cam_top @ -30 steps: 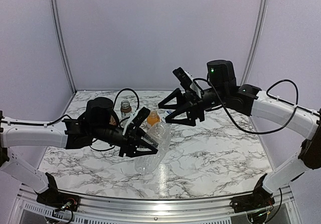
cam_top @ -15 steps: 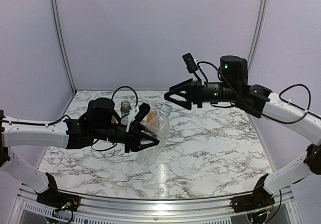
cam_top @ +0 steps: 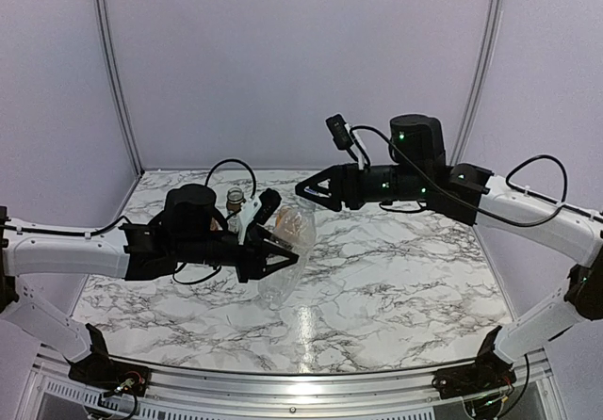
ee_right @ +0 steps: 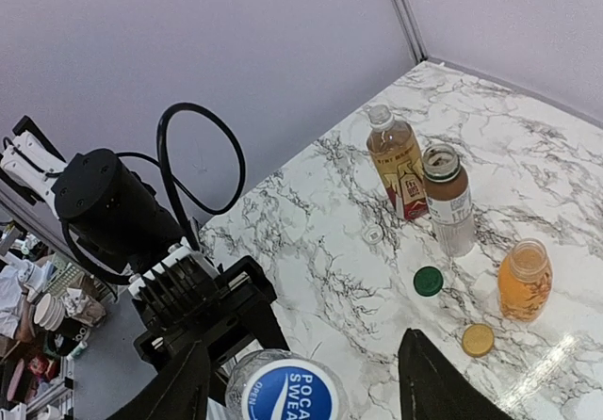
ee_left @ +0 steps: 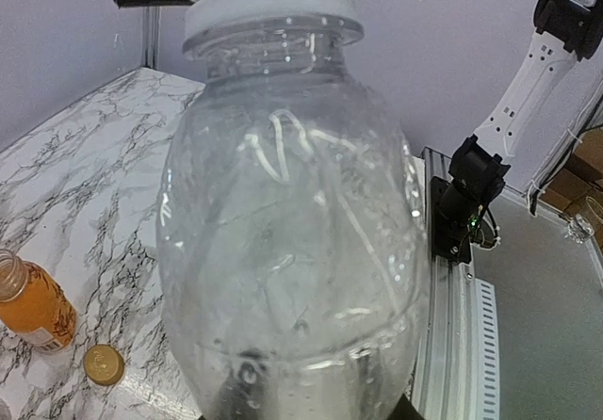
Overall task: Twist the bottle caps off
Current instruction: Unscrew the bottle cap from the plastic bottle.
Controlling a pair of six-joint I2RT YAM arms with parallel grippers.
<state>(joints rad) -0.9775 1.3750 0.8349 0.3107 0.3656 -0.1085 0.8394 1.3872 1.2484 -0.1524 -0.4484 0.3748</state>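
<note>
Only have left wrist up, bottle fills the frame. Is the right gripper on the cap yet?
Observer: Not closed. The right gripper is open, and the right wrist view shows the white-and-blue cap of the tall clear bottle between its fingers.
Operator: Juice bottle looks open from here. The other two?
Observer: Both look uncapped: the tea bottle and the short bottle stand side by side with bare necks.
Operator: I only see an orange cap. The rest?
Observer: The green cap and the small white cap lie loose on the table, in front of those two bottles.
</note>
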